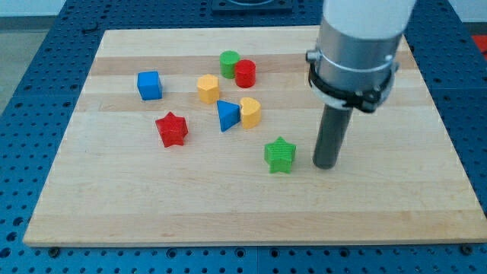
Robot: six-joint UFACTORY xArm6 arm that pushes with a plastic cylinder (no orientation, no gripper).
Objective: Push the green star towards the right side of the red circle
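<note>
The green star (280,154) lies on the wooden board, below and to the right of the block cluster. The red circle (245,74) stands near the view's top, touching a green cylinder (229,63) on its left. My tip (326,165) rests on the board just to the right of the green star, a small gap apart from it, at about the same height in the view. The red circle is well up and to the left of both.
A yellow hexagon (208,88) sits to the left of the red circle, and a blue triangle (227,116) and a yellow half-round block (250,112) sit between the star and the red circle. A red star (172,129) and a blue cube (149,85) lie to the left. The board's edge (251,240) runs along the bottom.
</note>
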